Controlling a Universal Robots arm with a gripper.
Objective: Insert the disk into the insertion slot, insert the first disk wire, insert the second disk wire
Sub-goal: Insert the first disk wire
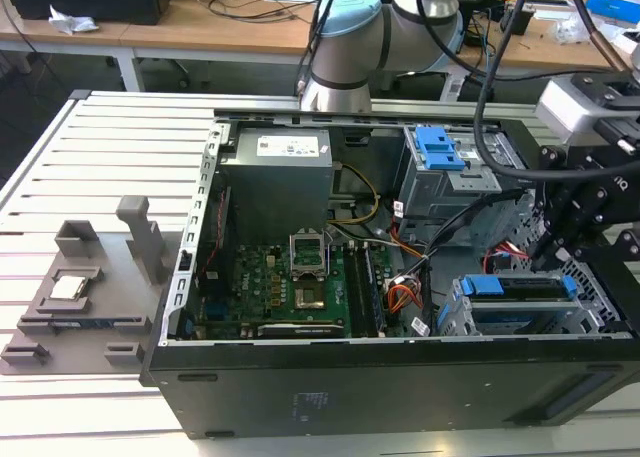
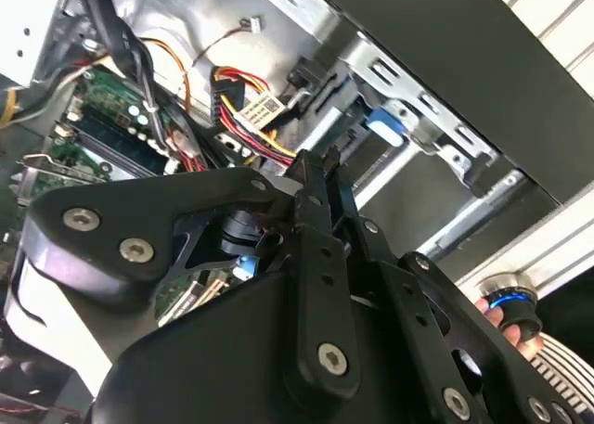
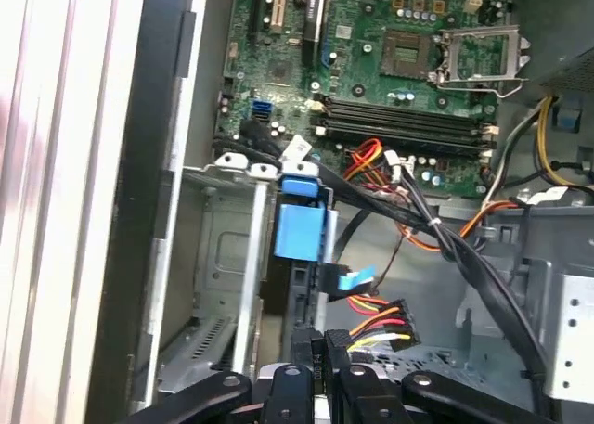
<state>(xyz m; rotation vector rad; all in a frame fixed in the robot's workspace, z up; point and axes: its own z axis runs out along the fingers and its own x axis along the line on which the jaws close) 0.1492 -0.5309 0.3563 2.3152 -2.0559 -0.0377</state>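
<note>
Disk (image 1: pixel 520 288), one only, stands on edge in the insertion slot (image 1: pixel 452 317) at the case corner on the exterior view's right. Its long axis runs across that view, and its blue carrier frames it. One first disk wire (image 1: pixel 500 253), red, curls just beside the cage. The single gripper (image 2: pixel 324 162) hangs over the slot with its fingers (image 2: pixel 314 206) drawn narrow and the tips nearly meeting, near one multicoloured power plug (image 3: pixel 382 320). Whether they pinch anything I cannot tell. One blue latch (image 1: pixel 438 147) tops the taller cage.
</note>
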